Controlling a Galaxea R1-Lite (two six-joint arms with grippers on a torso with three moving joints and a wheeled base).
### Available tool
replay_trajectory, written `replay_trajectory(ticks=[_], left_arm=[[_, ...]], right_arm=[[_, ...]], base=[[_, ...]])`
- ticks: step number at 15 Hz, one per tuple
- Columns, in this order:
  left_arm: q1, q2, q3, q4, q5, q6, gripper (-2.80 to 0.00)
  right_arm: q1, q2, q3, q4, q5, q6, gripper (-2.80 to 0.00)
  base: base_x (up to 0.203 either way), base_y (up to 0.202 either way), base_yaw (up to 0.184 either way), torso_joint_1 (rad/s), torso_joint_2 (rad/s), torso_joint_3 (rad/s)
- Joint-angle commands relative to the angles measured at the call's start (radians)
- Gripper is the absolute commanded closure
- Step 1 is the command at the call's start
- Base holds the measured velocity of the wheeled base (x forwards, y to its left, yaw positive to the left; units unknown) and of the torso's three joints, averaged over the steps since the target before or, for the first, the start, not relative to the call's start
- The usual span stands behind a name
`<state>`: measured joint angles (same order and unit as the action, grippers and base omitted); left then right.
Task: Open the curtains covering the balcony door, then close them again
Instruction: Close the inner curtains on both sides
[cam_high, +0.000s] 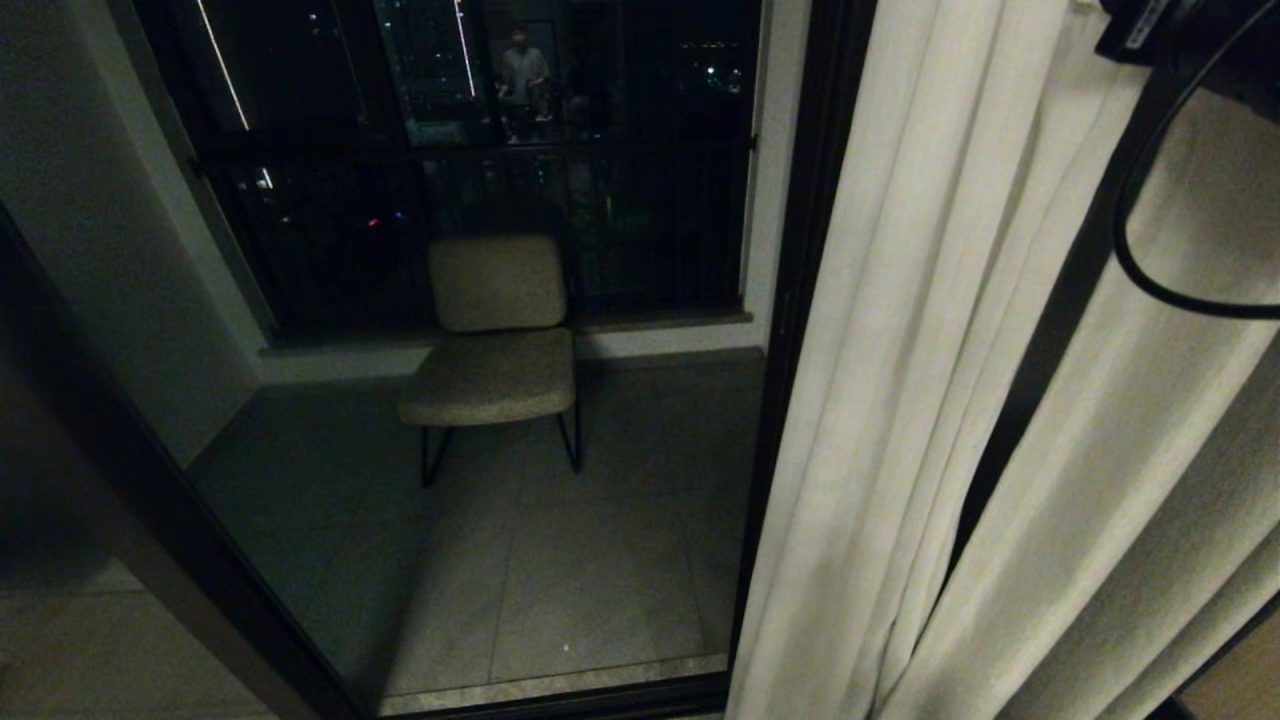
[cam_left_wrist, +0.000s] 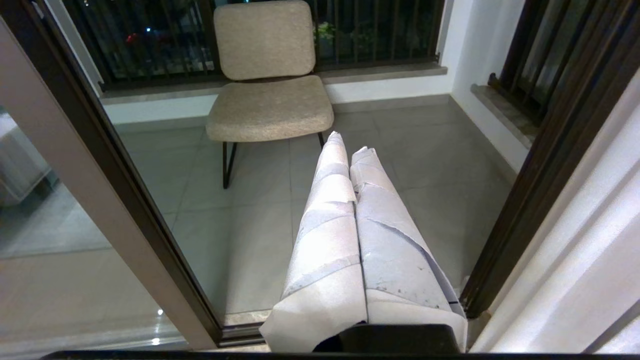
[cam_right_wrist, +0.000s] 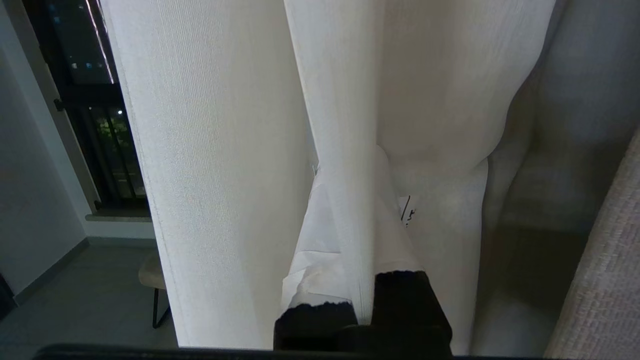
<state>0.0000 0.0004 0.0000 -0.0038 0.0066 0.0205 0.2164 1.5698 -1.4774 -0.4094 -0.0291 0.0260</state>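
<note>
Curtains (cam_high: 930, 380): gathered at the right of the door (cam_high: 800, 300), whose glass stands uncovered; we judge the opening done and the closing still to come
Right gripper (cam_right_wrist: 350, 200): our fingers are clamped together on one narrow fold of the fabric, in among the pleats
Left gripper (cam_left_wrist: 352, 150): fingers pressed together on nothing, parked facing the glass
Risk: we hold only a thin pleat, so it may slip out when pulled, or the fabric may bunch and snag instead of sliding
Cable (cam_high: 1150, 240): our loop hangs against the cloth and could catch a fold
Surface: finely woven, soft, likely slippery
Room: dim; tiled balcony with a chair (cam_high: 495, 340) beyond the glass, a person (cam_high: 523, 75) reflected in it
</note>
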Motion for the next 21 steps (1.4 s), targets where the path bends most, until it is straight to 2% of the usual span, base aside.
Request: replay_trajectory(ticks=[1, 15, 21], left_arm=[[0.0, 0.0, 0.0, 0.001, 0.0, 0.001, 0.0], [0.0, 0.0, 0.0, 0.001, 0.001, -0.004, 0.0], [0.0, 0.0, 0.0, 0.001, 0.001, -0.005, 0.0]], right_arm=[[0.0, -0.001, 0.003, -0.002, 0.0, 0.0, 0.0], [0.0, -0.011, 0.036, -0.003, 0.0, 0.0, 0.0], [0.001, -0.008, 0.037, -0.005, 0.0, 0.0, 0.0]], base=[[0.0, 0.0, 0.0, 0.0, 0.0, 0.0], [0.0, 0.0, 0.0, 0.0, 0.0, 0.0], [0.001, 0.164, -0.002, 0.003, 0.0, 0.002]])
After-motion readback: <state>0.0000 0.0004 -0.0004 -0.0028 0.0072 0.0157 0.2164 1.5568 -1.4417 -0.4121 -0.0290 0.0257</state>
